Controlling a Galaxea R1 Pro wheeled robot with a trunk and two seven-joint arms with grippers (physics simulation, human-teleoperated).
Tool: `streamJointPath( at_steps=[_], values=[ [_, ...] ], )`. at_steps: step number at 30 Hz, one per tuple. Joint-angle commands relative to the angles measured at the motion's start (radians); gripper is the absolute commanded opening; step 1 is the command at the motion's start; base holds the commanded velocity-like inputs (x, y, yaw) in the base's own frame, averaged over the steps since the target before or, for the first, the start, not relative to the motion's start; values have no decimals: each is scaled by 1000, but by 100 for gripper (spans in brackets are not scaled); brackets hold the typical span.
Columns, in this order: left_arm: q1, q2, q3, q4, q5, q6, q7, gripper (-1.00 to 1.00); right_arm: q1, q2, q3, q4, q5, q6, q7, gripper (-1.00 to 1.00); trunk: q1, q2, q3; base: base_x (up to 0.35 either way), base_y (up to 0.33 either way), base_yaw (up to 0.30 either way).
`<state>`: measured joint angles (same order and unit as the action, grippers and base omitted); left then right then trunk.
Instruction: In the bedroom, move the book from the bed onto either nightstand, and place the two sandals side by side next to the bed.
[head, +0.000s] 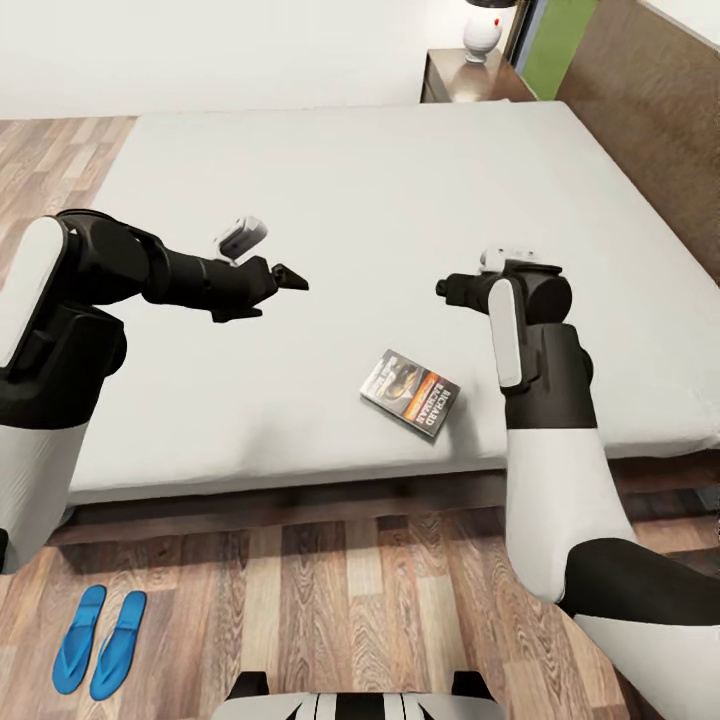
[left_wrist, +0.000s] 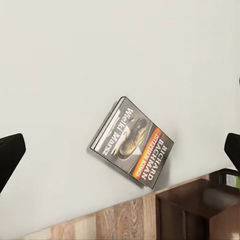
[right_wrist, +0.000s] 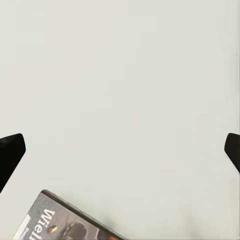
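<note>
The book (head: 410, 392) lies flat on the bed's grey mattress (head: 350, 200) near its front edge, dark cover up with orange and white lettering. My left gripper (head: 290, 277) hovers above the mattress, left of and beyond the book, open and empty. The left wrist view has the book (left_wrist: 132, 142) between its wide-apart fingertips (left_wrist: 10, 157). My right gripper (head: 447, 288) hangs open just beyond the book's right side; a corner of the book (right_wrist: 65, 222) shows in its wrist view. Two blue sandals (head: 100, 640) lie side by side on the floor at the front left. A nightstand (head: 470, 80) stands at the bed's far corner.
A white lamp (head: 482, 35) stands on the nightstand. The dark wooden headboard (head: 650, 100) runs along the right. The dark bed frame (head: 300, 495) borders the wood-plank floor (head: 330, 590) in front. A dark brown wooden piece (left_wrist: 195, 210) shows past the mattress edge.
</note>
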<state>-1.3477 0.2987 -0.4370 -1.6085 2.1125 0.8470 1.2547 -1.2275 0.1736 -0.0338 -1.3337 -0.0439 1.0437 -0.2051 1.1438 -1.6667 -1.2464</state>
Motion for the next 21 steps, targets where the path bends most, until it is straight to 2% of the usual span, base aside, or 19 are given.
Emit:
streamJointPath(
  at_steps=[1, 3, 4, 8, 10, 11, 14, 21],
  values=[
    [3, 4, -1, -1, 7, 5, 9, 100, 4, 1, 8, -8, -4, 3, -5, 100, 0, 0, 1, 0, 0, -104],
    [8, 7, 0, -1, 7, 5, 8, 100, 7, 1, 14, -13, -5, 3, -5, 100, 0, 0, 4, 0, 0, -103],
    [18, 27, 2, -1, 7, 4, 1, 100, 17, 1, 33, -21, -6, 3, -5, 100, 0, 0, 6, 0, 0, -94],
    [21, 46, 5, -1, 8, 4, -4, 100, 27, 1, 46, -36, -7, 3, -5, 100, 0, 0, 12, 0, 0, -89],
    [52, 53, 0, -2, 8, 7, -6, 100, 54, 1, 53, -59, -8, 3, -5, 100, 0, 0, 15, 0, 0, -84],
    [129, 65, -9, -2, 8, 10, -7, 100, 111, 1, 93, -96, -7, 3, -5, 100, 0, 0, 17, 0, 0, -85],
    [143, 64, -9, -2, 8, 10, -9, 100, 122, 1, 119, -102, -7, 3, -6, 100, 0, 0, 21, 0, 0, -86],
    [157, 62, -6, -2, 8, 10, -11, 100, 134, 1, 140, -107, -8, 3, -8, 100, 0, 0, 32, 0, 0, -82]
  ],
)
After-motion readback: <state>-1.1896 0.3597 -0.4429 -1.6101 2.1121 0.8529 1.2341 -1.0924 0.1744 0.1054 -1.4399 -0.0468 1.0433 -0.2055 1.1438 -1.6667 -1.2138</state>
